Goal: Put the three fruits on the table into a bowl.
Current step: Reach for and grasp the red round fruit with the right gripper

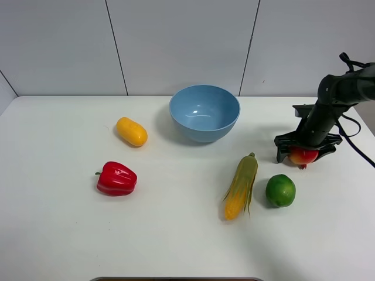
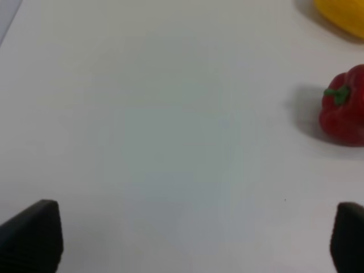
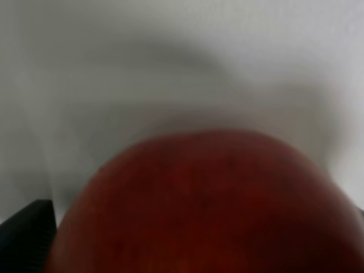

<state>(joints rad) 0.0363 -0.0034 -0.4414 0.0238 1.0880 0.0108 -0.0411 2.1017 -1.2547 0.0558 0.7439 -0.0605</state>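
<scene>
Right gripper [image 1: 304,153] is low over the table [image 1: 176,246] at the right of the exterior view, with the red-and-yellow pomegranate [image 1: 303,156] directly under the wrist and between its two fingers; one dark finger sits just to each side of the fruit. In the right wrist view the pomegranate [image 3: 205,205] fills much of the lower half of the picture, blurred and very close; one finger [image 3: 25,236] shows at its flank, seemingly touching. The jaws stand wide around the pomegranate; whether they press on it or only straddle it cannot be told, nor whether the pomegranate rests on the table or is just off it.

The pomegranate is right of the light-blue bowl [image 1: 202,133] and apart from it. The green lime [image 1: 280,190] lies on the table just nearer the camera than the pomegranate and slightly left, not touching the gripper; a corn cob [image 1: 241,186] lies just left of the lime. The yellow-orange mango [image 1: 132,132] lies left of the bowl, well apart from the right gripper; a red bell pepper [image 1: 116,178] sits below it in the exterior view.

Left gripper [image 2: 196,239] shows only in its own wrist view, fingers [image 2: 31,236] spread wide over bare table, holding nothing; the pepper [image 2: 344,108] and an edge of the mango [image 2: 341,14] sit off to one side of it, clear of the fingers.
</scene>
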